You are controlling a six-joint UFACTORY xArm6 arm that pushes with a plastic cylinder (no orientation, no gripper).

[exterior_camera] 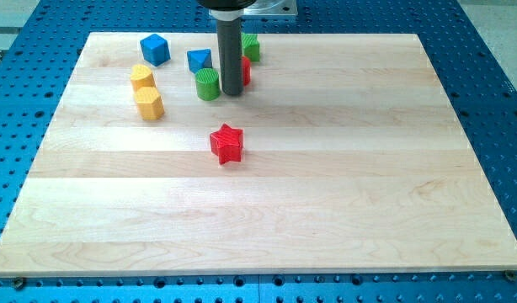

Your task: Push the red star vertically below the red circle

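The red star (226,143) lies near the middle of the wooden board (326,185). The red circle (245,71) is toward the view's top, mostly hidden behind my rod; only its right edge shows. My tip (232,93) rests on the board just in front of the red circle, right of the green cylinder (207,84), and above the red star with a gap between them.
A blue triangle (199,60) and a blue cube (155,49) sit at the view's top left. A green block (252,47) is behind the rod. Two yellow blocks (141,77) (149,103) stand at the left.
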